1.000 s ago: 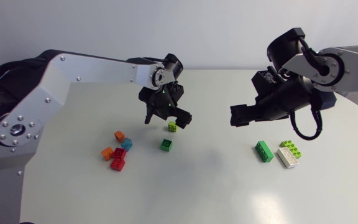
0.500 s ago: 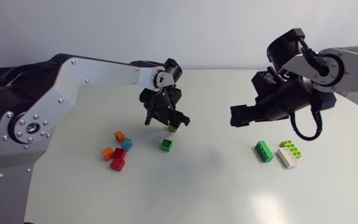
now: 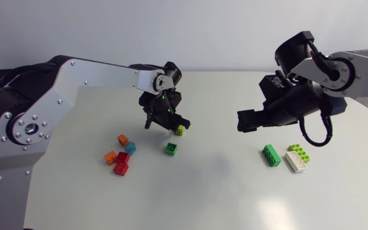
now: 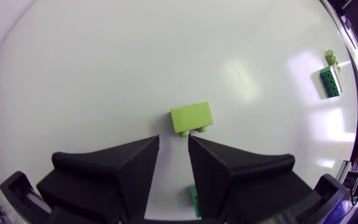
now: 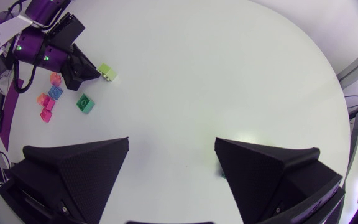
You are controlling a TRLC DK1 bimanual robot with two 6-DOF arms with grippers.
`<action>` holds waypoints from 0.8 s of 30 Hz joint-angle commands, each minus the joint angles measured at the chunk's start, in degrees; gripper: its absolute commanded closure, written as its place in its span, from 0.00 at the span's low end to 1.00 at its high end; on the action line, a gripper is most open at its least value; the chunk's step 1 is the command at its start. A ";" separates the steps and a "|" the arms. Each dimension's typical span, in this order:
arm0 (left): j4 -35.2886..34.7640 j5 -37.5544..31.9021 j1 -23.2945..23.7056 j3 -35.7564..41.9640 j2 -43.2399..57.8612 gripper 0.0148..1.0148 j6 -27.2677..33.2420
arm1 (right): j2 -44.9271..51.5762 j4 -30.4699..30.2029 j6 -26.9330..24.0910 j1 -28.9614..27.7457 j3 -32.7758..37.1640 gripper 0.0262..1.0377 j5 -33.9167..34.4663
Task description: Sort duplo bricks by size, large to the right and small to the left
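Observation:
A small lime brick [image 3: 179, 130] lies on the white table just ahead of my left gripper [image 3: 170, 123]. In the left wrist view that lime brick [image 4: 191, 116] sits beyond the fingertips, outside the gripper [image 4: 173, 142], whose fingers stand shut with a narrow slit and nothing between them. A small dark green brick [image 3: 170, 148] lies nearer the front. Left of it is a cluster of small orange, blue and red bricks [image 3: 121, 157]. My right gripper [image 3: 243, 120] hangs open and empty above the table's right half, also open in its own view [image 5: 171, 149].
At the right lie three large bricks: green [image 3: 271, 155], lime [image 3: 299, 153] and white [image 3: 296, 162]. The left wrist view shows the green one [image 4: 330, 81] far off. Bare table separates the two groups.
My left gripper's fingers have closed from wide open to shut and dropped slightly beside the lime brick, which has barely moved. The right arm has stayed still.

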 commanded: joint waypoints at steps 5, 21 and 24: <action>-0.04 -1.36 -1.40 0.99 -0.90 0.14 -0.75 | -0.79 0.06 0.05 0.12 -1.79 0.04 -0.12; -6.10 -1.45 -3.68 11.80 6.74 0.09 -2.51 | 0.88 0.67 -0.66 -0.32 -1.26 0.04 -0.03; -6.54 -1.36 -3.59 12.59 7.45 0.28 -2.95 | 1.06 0.76 -1.01 -0.67 -1.18 0.04 -0.12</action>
